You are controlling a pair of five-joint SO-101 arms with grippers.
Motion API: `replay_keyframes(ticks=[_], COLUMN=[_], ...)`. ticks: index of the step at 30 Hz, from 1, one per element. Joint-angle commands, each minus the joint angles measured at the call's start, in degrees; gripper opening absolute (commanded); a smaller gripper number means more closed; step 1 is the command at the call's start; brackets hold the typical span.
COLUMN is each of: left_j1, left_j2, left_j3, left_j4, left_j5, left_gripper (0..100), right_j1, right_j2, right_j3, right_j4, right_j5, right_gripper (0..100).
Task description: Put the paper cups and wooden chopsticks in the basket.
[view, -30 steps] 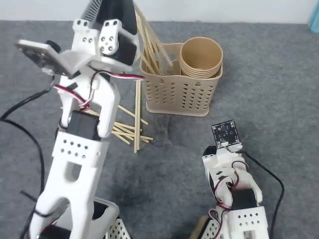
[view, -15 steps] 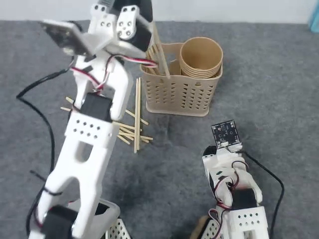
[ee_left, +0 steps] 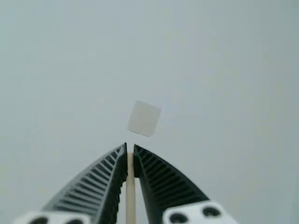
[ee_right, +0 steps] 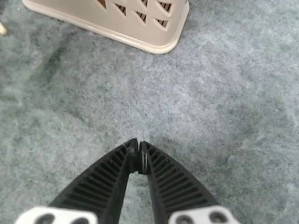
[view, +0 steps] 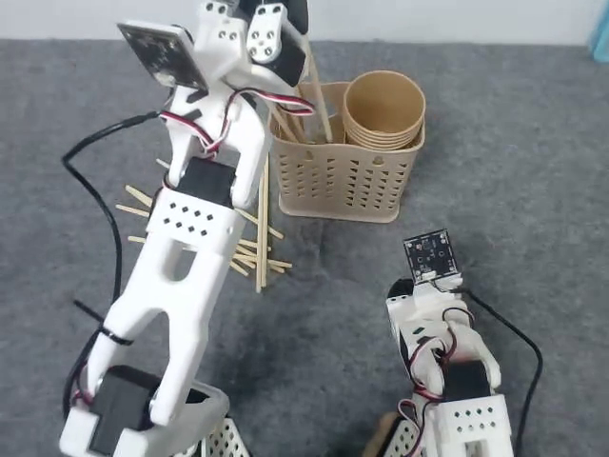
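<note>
Left gripper (ee_left: 130,153) is clamped tight on a single chopstick (ee_left: 130,193), and that arm is up high right over the basket (view: 347,186). The stick slants down so its lower end sits inside the basket's left part, next to a few other sticks leaning in there. The stack of paper cups (view: 383,109) is already in the basket's right side. A loose bunch of chopsticks (view: 249,249) lies scattered on the grey carpet (view: 533,190) just left of the basket. Right gripper (ee_right: 138,151) is closed on nothing, low over the carpet near a basket corner.
</note>
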Motion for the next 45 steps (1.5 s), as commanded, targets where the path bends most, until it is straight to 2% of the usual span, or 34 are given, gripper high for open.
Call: replay_keyframes(ticks=[1, 7, 9, 15, 18, 24, 29, 33, 40, 45], left_j1=[0.44, -0.09, -0.18, 1.05, 1.85, 2.46, 1.85, -2.64, -12.75, -21.71], left_j2=[-0.79, -1.14, -2.99, -16.79, -24.35, -33.76, -38.86, -44.31, -45.54, -39.65], left_j3=[2.24, 10.59, 14.02, 23.08, 25.1, 25.1, 25.01, 22.9, 9.54, 4.44], left_j4=[-2.64, -8.35, -7.21, 4.13, 9.93, 25.67, 30.51, 38.33, 62.24, 68.04], left_j5=[-0.53, -0.53, -0.44, -0.44, -0.44, -0.44, -0.35, -0.18, 0.0, 0.0], left_gripper=[1, 1, 1, 2, 10, 32, 34, 34, 34, 27], right_j1=[0.75, 0.75, 0.75, 0.75, 0.75, 0.75, 0.75, 0.75, 0.66, 0.66], right_j2=[-0.92, -0.92, -0.92, -0.92, -0.92, -0.84, -0.84, -0.84, -0.84, -0.84], right_j3=[1.14, 1.14, 1.14, 1.14, 1.14, 1.14, 1.14, 1.14, 1.14, 1.14], right_j4=[0.4, 0.31, 0.31, 0.04, 0.04, 0.13, 0.4, 0.4, 0.4, 0.4], right_j5=[-0.09, -0.09, 0.0, 0.0, 0.0, 0.0, 0.0, 0.0, 0.0, 0.0], right_gripper=[0.9, 0.9, 0.9, 0.9, 0.9, 0.9, 0.9, 0.9, 0.9, 0.9])
